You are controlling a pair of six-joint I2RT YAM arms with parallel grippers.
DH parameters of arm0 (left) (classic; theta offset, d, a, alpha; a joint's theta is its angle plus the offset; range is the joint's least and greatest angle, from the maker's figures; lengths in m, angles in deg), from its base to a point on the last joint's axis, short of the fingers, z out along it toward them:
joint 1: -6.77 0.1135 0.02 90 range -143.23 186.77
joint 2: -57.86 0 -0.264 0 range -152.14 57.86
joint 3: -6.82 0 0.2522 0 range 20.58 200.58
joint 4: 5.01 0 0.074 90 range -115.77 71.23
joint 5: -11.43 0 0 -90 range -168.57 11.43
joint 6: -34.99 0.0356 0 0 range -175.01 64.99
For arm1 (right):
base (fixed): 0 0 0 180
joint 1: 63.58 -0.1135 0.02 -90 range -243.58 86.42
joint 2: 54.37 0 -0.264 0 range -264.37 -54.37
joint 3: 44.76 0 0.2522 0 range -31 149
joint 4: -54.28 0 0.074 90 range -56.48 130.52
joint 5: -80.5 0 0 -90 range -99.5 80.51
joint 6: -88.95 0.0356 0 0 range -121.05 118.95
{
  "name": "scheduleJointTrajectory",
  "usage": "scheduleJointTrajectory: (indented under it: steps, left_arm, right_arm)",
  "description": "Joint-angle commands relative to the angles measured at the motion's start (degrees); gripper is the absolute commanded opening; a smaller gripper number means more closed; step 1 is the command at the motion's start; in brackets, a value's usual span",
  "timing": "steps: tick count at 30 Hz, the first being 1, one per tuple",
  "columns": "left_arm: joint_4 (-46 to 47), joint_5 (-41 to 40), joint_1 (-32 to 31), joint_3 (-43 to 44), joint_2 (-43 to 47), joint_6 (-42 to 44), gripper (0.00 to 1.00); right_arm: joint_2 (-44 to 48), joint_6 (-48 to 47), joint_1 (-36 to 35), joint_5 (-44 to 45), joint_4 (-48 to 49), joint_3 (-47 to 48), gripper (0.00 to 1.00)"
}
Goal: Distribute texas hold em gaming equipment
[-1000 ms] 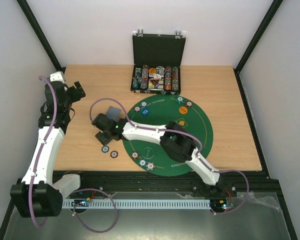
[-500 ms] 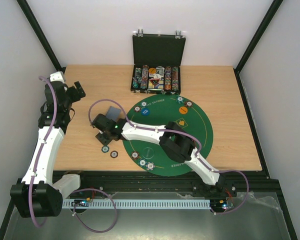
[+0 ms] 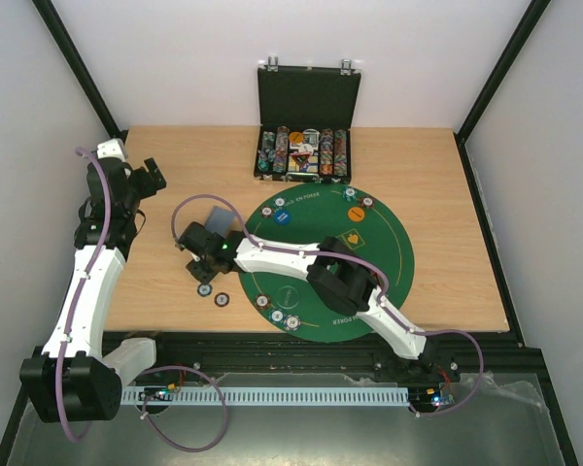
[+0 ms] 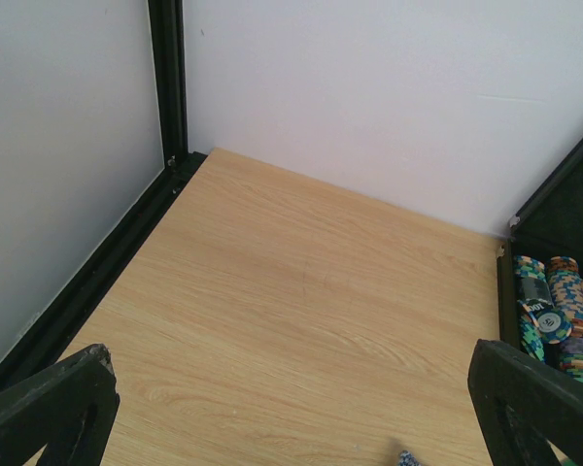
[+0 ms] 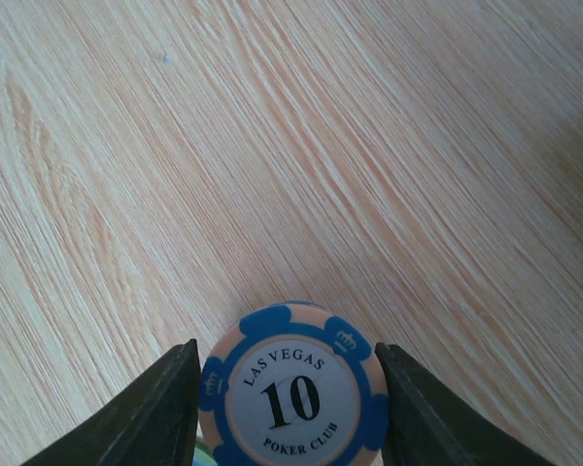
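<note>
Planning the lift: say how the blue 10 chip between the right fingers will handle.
The chip looks like a rigid disc, so it probably won't flex. Gripped by its round rim between the fingers, it may pivot or slip. Set on edge, it would likely roll.

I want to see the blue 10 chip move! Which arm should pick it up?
Right. The right gripper has a finger each side of the blue 10 chip; the left gripper hangs open far away.

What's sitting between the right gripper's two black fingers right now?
The right wrist view shows a round blue-and-cream poker chip marked Las Vegas 10, flanked closely by both fingers.
</note>
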Motion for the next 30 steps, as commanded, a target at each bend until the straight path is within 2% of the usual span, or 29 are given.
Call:
scheduleJointTrajectory:
  steps: [1,10,20,30]
  left_arm:
    - [0.88,-0.16,0.18,-0.45,0.6,0.51,0.99]
    - [0.79,-0.16,0.18,-0.4,0.54,0.51,0.99]
    - [0.81,-0.36,0.18,-0.49,0.64,0.53,1.0]
    - [0.91,-0.25,0.18,-0.45,0.65,0.52,0.99]
  right_arm:
    - [-0.95,-0.63,0.06,0.9,-1.52,2.13,0.46]
    - [-0.24,-0.5,0.1,1.99,-1.07,2.75,0.34]
    - [5.36,0.85,0.6,3.85,0.16,1.93,0.33]
    - [12.49,2.65,9.54,3.92,4.06,-8.89,0.33]
